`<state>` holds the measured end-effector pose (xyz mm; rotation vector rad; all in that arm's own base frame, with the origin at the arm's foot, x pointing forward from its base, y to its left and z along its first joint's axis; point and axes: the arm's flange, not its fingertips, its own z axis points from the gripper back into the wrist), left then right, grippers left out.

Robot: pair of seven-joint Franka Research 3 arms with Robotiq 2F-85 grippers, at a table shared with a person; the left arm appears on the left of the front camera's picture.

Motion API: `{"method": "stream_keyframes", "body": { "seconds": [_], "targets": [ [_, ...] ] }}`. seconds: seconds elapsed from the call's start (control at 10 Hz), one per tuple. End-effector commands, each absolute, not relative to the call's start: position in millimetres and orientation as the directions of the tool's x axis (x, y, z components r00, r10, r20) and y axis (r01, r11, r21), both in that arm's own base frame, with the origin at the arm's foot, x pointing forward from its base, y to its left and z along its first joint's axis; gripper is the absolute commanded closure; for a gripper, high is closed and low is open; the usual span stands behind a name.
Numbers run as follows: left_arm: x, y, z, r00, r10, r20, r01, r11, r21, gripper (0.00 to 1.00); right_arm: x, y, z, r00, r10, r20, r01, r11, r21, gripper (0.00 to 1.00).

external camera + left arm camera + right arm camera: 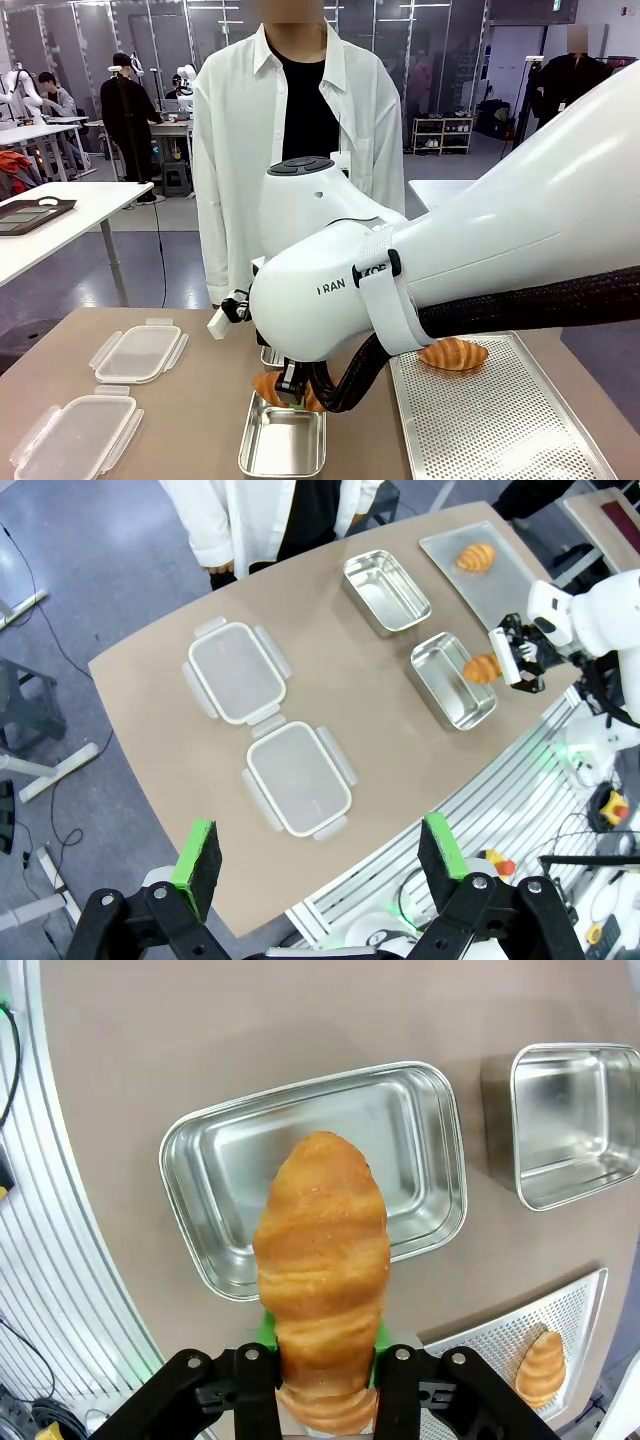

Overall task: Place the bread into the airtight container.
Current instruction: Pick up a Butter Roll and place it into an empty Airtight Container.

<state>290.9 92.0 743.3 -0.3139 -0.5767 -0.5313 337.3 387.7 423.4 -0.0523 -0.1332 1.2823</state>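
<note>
My right gripper [322, 1358] is shut on a golden croissant-shaped bread [322, 1250] and holds it just above an open steel container [430, 1165]. From the front, the bread [268, 388] hangs under the gripper [291, 385] over the near container [283, 442]. The left wrist view looks down from high above the table on the held bread [482, 667], that container [447, 692] and the right gripper [503, 664]. My left gripper [318, 852] is open with nothing between its green pads [197, 855].
A second steel container [386, 590] stands farther back. Another bread [453, 353] lies on a perforated tray [500, 425] at the right. Two clear lids [140, 352] [75, 435] lie at the left. A person in a white shirt [240, 150] stands at the far side.
</note>
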Motion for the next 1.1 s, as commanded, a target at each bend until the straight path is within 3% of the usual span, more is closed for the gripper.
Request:
{"method": "stream_keyframes", "body": {
  "seconds": [0.0, 0.1, 0.4, 0.7, 1.0],
  "targets": [
    [290.4, 93.2, 745.5, 0.703, -0.404, 0.586, 0.567, 0.815, -0.118, 0.0, 335.4, 382.1, 423.8, 0.266, 0.962, 0.067, -0.954, 0.273, -0.122, 0.67],
    [290.4, 93.2, 745.5, 0.703, -0.404, 0.586, 0.567, 0.815, -0.118, 0.0, 337.3, 387.7, 423.4, 0.278, 0.958, 0.07, -0.952, 0.285, -0.113, 0.67],
    [290.4, 93.2, 745.5, 0.703, -0.404, 0.586, 0.567, 0.815, -0.118, 0.0, 341.5, 392.9, 425.7, 0.561, 0.822, 0.098, -0.81, 0.569, -0.144, 0.67],
    [290.4, 93.2, 745.5, 0.703, -0.404, 0.586, 0.567, 0.815, -0.118, 0.0, 343.7, 401.2, 423.2, 0.851, 0.485, 0.201, -0.5, 0.865, 0.028, 0.67],
    [290.4, 93.2, 745.5, 0.703, -0.404, 0.586, 0.567, 0.815, -0.118, 0.0, 354.7, 398.1, 394.6, 0.962, 0.2, 0.185, -0.235, 0.953, 0.192, 0.67]
  ]
}}
